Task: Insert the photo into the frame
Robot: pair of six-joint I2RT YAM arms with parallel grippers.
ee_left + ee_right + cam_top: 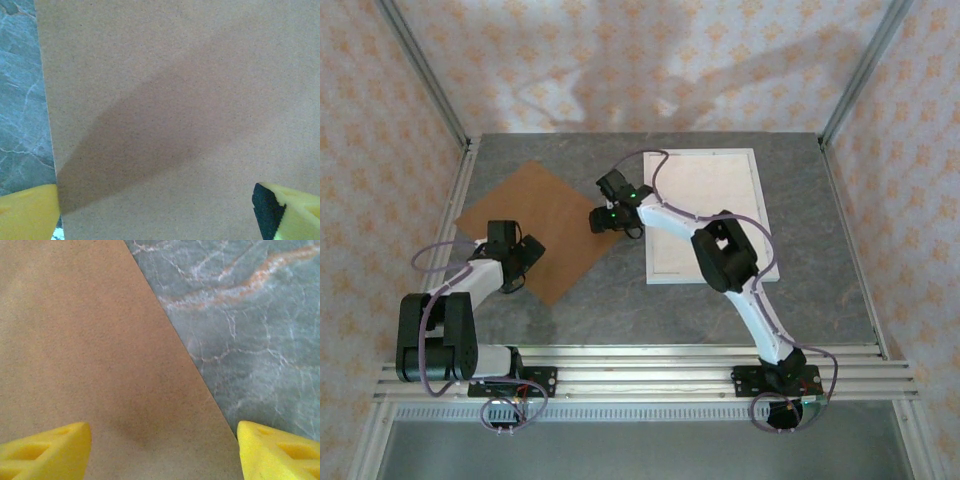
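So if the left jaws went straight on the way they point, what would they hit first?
Probably the brown board, lying flat on the table; it spreads right ahead of them, though how near is unclear.

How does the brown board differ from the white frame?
The plain brown rectangular board lies left, turned diagonally; the large white rectangular frame lies right, square to the grey marbled table. The board is featureless; the frame has a thin raised border. Both lie flat on the table.
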